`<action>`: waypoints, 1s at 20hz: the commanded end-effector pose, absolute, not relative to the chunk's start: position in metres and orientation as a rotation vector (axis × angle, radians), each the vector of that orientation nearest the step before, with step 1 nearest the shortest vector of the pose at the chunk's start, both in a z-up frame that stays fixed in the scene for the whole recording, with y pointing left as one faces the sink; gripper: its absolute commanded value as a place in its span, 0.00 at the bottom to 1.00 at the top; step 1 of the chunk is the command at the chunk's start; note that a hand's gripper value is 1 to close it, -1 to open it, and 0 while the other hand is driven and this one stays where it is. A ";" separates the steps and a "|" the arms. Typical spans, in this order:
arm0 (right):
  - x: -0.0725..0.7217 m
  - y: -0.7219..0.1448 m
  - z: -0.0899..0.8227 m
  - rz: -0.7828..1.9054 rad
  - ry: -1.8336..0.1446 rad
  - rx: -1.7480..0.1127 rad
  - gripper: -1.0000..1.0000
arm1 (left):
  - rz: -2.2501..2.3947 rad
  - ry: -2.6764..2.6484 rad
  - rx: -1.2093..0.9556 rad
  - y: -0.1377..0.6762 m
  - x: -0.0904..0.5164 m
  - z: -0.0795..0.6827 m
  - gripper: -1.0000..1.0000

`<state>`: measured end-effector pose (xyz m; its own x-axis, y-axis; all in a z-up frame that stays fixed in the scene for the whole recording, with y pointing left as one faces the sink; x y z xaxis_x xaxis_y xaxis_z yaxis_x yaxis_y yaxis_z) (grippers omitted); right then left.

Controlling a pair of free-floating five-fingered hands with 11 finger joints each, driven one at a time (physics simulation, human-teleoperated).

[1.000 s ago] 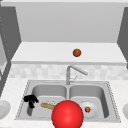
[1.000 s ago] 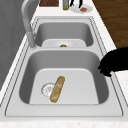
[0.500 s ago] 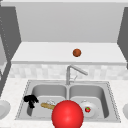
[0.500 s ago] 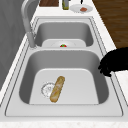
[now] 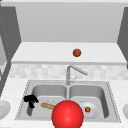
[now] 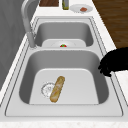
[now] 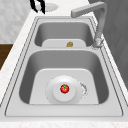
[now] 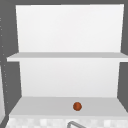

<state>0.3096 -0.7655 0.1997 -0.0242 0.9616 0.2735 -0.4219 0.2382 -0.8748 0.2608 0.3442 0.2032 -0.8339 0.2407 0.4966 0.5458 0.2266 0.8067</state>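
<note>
Blocked in the front view by a big red ball (image 5: 67, 114), so the near end of the baguette (image 6: 57, 88) hidden there. Lying flat in the left basin (image 6: 75, 62), long axis slanting from drain (image 6: 47, 88) toward faucet side. Left hand (image 5: 30, 100) hovering at basin's outer rim, fingers curled downward, holding nothing. Unchanged since half a second ago

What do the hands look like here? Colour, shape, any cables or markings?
The left hand is plain matte black, human-shaped with slim separate fingers. It floats free, with no arm, sleeve, cable or marking. A hand in the left side view looks equally uniform black.
</note>
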 end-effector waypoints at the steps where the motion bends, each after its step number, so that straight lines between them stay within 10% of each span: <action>1: 0.306 -0.772 0.226 1.246 -1.036 -0.631 0.00 | -1.644 -2.236 -0.739 0.344 0.261 0.203 0.50; 20: 0.279 -0.787 0.356 1.266 -1.001 -0.583 0.00 | -1.644 -2.236 -0.739 0.344 0.261 0.203 0.50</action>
